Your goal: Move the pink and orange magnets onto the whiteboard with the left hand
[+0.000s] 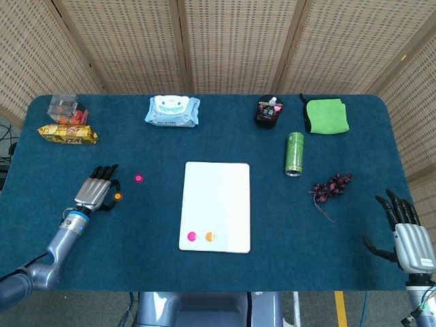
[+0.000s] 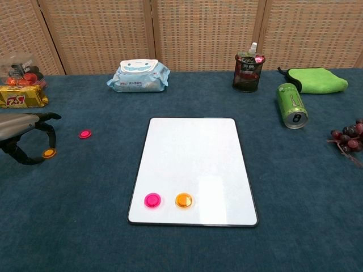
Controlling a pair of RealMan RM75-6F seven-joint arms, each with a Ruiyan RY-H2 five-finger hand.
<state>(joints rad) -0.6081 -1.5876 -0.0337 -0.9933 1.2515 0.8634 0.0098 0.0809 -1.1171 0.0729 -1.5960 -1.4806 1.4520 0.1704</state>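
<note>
My left hand (image 1: 95, 195) hung with fingers apart, the small round orange magnet (image 2: 49, 153) on the cloth between its thumb and fingertip and the pink round magnet (image 1: 139, 178) beyond, toward the whiteboard (image 1: 216, 194).

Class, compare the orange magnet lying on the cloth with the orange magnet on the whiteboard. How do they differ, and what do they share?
The cloth orange magnet lies on the blue tablecloth, off the board; the board orange magnet sits on the whiteboard near its front edge. The cloth one has the left hand arched around it; the board one lies beside a pink magnet. Both are round, orange discs.
</note>
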